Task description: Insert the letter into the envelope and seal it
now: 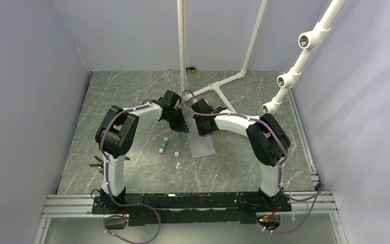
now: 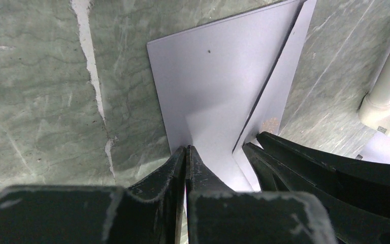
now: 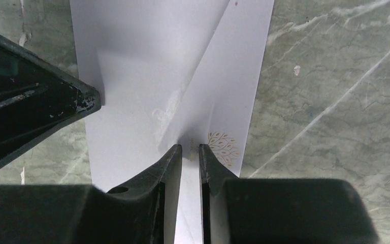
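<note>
Both tools meet low over the far end of the envelope (image 1: 203,145). The left tool (image 2: 185,152) has its fingers pressed together on the paper's edge, which lies flat under them. The right tool (image 3: 190,150) holds its fingers a narrow slit apart, and a raised fold (image 3: 199,76) of the grey paper runs diagonally down into that slit; whether those fingers touch the fold cannot be told. In the wrist views the two tools sit just beside each other, one on each side of the fold. The green marbled tabletop (image 1: 132,101) carries everything, and white pipes (image 1: 182,46) rise from its far middle. The envelope lies near the centre with its long side running away from the arm bases. Its near half is uncovered and its far half lies under the two wrists. A green tube (image 1: 164,146) with white ends lies on the tabletop to the left of the envelope, near it but apart. A dark object (image 1: 96,162), too small to identify, sits beside the left arm's upright link. A tiny white bit (image 1: 178,164) lies nearer the bases than the tube. A small gold tree print (image 3: 222,147) marks the paper just beside the right tool's fingertips.
</note>
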Robot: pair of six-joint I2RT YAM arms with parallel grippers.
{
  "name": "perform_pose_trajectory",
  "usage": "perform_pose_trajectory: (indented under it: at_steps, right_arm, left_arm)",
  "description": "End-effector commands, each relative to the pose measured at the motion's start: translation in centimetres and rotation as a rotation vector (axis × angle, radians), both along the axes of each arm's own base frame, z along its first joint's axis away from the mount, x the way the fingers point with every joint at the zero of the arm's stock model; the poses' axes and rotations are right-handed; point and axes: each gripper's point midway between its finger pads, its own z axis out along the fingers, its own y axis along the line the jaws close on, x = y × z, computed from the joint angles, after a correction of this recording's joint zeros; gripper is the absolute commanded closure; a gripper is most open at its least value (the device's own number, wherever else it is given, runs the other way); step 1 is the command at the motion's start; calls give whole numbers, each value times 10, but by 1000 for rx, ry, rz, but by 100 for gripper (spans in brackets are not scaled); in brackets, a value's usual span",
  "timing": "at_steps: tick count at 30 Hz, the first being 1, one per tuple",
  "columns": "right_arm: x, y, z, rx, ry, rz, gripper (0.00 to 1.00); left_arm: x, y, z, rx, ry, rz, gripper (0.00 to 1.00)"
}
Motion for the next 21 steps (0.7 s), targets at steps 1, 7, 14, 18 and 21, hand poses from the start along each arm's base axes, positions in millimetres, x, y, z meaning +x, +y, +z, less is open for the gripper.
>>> perform_pose_trajectory:
  at_steps: [1,7,14,18,21]
  right_arm:
    - [-20,-14,-57,-98,117,-18,78]
    - [-14,-12,-66,-117,139,-53,82]
    - [-4,-10,-66,-138,148,-117,85]
    - [14,-11,-59,-115,110,-167,87]
    - [30,-9,-53,-87,85,-163,87]
  left_arm:
    - [-44,10,-54,93,162,-32,90]
    - [-47,13,-59,93,182,-34,92]
    - [-50,17,-67,88,213,-37,97]
    - [-51,20,-70,76,223,-37,97]
    - [-50,20,-70,67,227,-41,97]
